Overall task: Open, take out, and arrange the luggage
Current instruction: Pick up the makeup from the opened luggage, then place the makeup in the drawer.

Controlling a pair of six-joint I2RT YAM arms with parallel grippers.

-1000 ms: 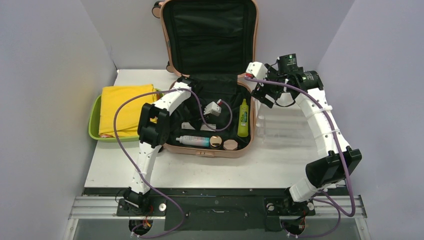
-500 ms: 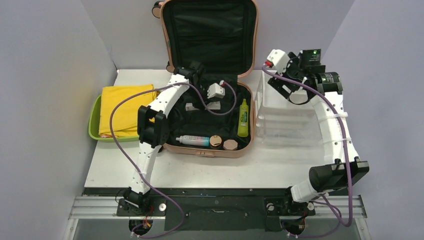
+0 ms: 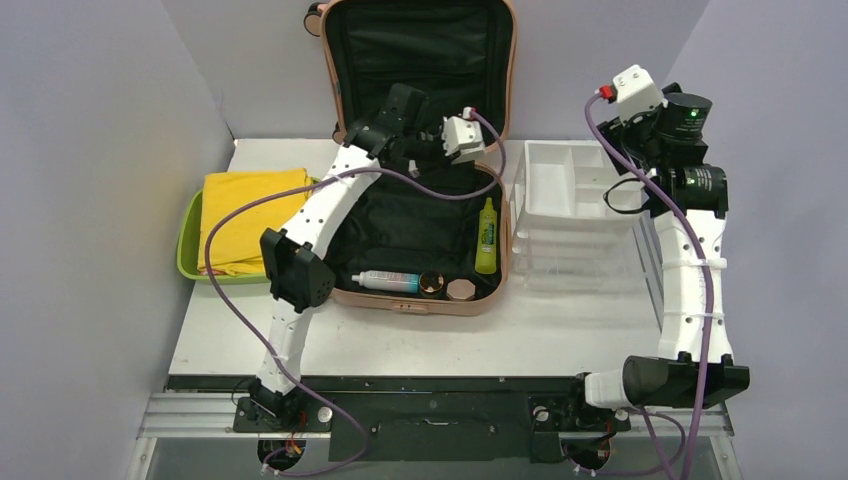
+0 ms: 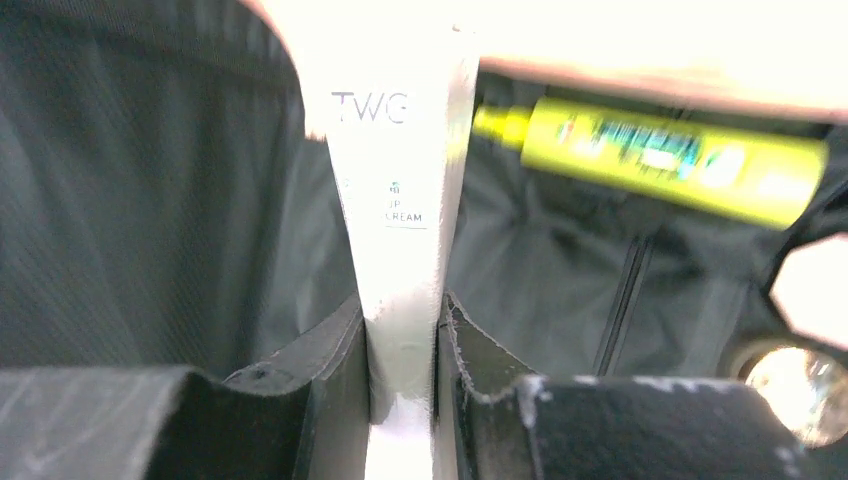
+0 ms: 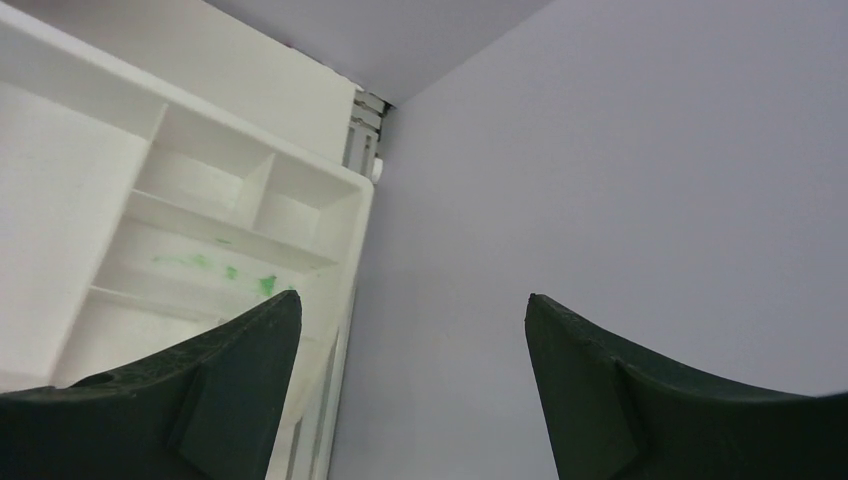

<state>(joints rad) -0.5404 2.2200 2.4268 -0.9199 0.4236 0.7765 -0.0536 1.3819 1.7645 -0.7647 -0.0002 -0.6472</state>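
The salmon-pink luggage lies open at the table's back, its lid upright against the wall and its black lining showing. My left gripper is raised over the back of the open case. In the left wrist view it is shut on a white cream tube, which sticks out past the fingertips. In the case lie a lime-green tube, a white-and-blue tube, a gold-capped jar and a pink jar. My right gripper is open and empty, raised over the organizer's right edge.
A white drawer organizer stands right of the case; it also shows in the right wrist view. A lime-green tub with a folded yellow cloth sits at the left. Grey walls close in on both sides.
My left gripper has risen from the case floor toward the back right, carrying the white tube. My right arm has swung up and right, away from the case to the organizer's right side.
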